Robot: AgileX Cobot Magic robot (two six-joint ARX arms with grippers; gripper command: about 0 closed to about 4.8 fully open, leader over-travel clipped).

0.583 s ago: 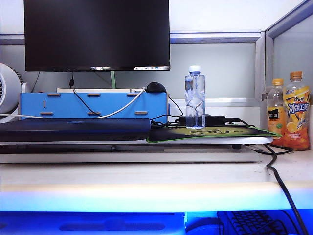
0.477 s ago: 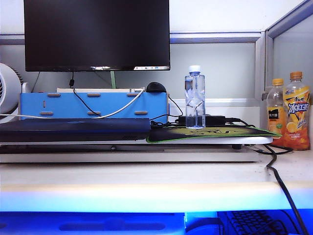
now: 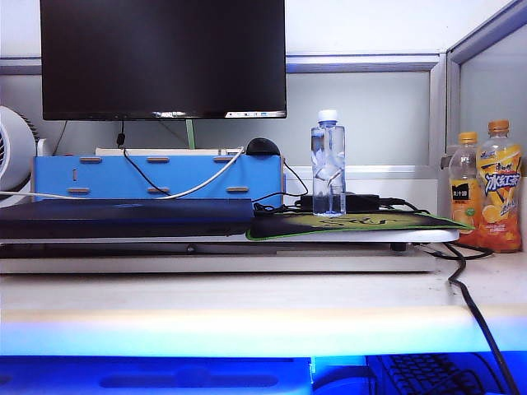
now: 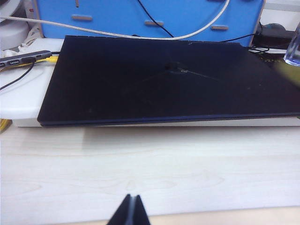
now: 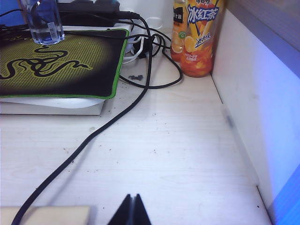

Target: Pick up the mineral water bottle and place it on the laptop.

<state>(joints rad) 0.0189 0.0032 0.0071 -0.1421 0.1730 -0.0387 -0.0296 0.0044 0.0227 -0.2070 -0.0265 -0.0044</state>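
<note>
- Left claw (image 4: pixel 131 211) clenched, empty, low over bare tabletop (image 4: pixel 150 178), well short of the laptop's front edge.
- Right claw (image 5: pixel 131 211) clenched too, holding nothing, over tabletop with a black cable (image 5: pixel 93 136) snaking just ahead of it.
- Step: nothing started; approach to the bottle not begun. Neither arm shows in the exterior view.
- Laptop (image 4: pixel 164 79) lies flat and closed on a white riser, lid bare; plenty of landing room, though the lid has a crack mark near its middle.
- Mineral water bottle (image 3: pixel 328 164) upright on the far part of the green-black mouse mat (image 5: pixel 56 65), just right of the laptop.
- Next, likely: right claw must spread, clear the cable and riser edge, come at the bottle mid-body.
- Orange-capped bottles (image 3: pixel 487 185) stand well right by the partition; the blue box (image 3: pixel 156 177) and monitor (image 3: pixel 162 58) close off the back.
</note>
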